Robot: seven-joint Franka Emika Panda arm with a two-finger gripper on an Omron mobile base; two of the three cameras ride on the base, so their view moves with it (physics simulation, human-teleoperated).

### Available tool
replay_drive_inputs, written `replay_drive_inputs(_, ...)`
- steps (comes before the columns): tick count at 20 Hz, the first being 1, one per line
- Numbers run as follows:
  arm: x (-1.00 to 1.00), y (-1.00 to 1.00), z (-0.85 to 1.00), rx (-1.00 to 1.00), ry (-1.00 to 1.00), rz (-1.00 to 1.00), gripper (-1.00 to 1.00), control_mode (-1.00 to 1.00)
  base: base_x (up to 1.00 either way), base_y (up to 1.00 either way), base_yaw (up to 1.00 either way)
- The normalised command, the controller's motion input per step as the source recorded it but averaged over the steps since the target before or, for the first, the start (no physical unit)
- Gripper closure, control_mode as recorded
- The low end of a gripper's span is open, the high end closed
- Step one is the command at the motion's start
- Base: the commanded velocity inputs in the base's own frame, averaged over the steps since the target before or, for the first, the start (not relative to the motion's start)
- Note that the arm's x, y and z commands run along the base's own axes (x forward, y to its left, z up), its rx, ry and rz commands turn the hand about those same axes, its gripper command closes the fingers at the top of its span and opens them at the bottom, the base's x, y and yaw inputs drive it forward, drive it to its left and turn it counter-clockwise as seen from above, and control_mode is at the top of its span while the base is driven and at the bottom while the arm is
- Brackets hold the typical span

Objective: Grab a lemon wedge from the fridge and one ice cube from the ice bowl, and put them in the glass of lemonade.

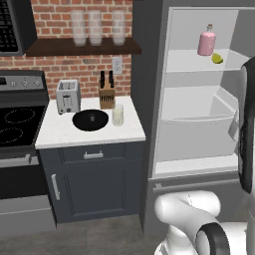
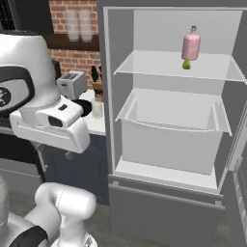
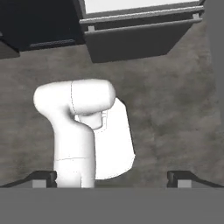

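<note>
The fridge stands open, showing white shelves. The lemon wedge, small and yellow-green, lies on the upper shelf beside a pink bottle. On the white counter to the fridge's left sit the black ice bowl and, just right of it, the glass of lemonade. Whether there is ice in the bowl is too small to tell. My gripper is open and holds nothing. It points down at the floor in front of the fridge, far from the shelf and the counter.
A toaster and a knife block stand behind the bowl. A stove adjoins the counter on the left. Three frosted glasses sit on a high wall shelf. The fridge door hangs open at the right; a deep drawer fills the fridge's lower part.
</note>
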Motion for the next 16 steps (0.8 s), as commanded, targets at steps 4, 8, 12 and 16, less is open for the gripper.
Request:
replay_drive_inputs(4, -0.14, -0.33, -0.05, -0.09, -0.68, 0.00, -1.00, -1.00, 0.00, 0.00, 0.00)
replay_drive_inputs(8, 0.14, -0.34, -0.06, 0.00, -0.38, 0.00, -1.00, -1.00, 0.00, 0.00, 0.00)
replay_drive_inputs(12, 0.08, -0.18, -0.02, 0.00, -0.02, 0.03, -1.00, -1.00, 0.00, 0.00, 0.00)
replay_drive_inputs(16, 0.01, -0.62, 0.00, 0.02, 0.00, 0.02, -1.00, -1.00, 0.00, 0.00, 0.00)
